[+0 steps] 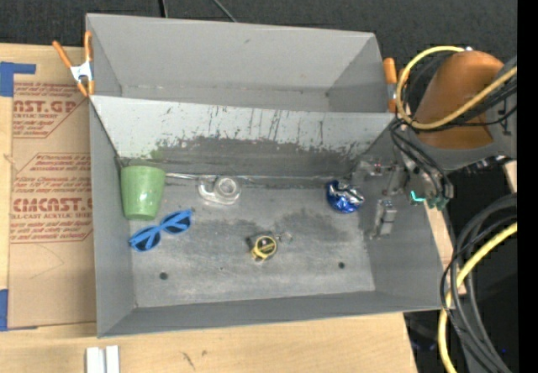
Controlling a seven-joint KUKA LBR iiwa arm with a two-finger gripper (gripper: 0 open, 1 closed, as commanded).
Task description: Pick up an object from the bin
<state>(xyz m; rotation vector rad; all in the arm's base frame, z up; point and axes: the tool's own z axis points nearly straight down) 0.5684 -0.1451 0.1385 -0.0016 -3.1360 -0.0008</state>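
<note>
Just beside the gripper (378,224), on the side away from the arm and a little toward the back wall, lies a small blue crumpled thing (342,197) with a white patch. It is the nearest thing to the tool and rests loose on the floor of the bin (235,69), not held. The gripper hangs low by the wall it came in over, probably because that puts it close to this piece. How far open it is I cannot tell, and nothing shows in its grasp.

Farther out lies a small yellow-and-black thing (264,246), then a clear round piece (220,189) (perhaps a lid), then blue sunglasses (160,230). Farthest from the tool is a green cup (142,190). That makes five things, one of each, lying well apart except the sunglasses and the cup, which nearly touch, so each of the others can likely be reached alone.
</note>
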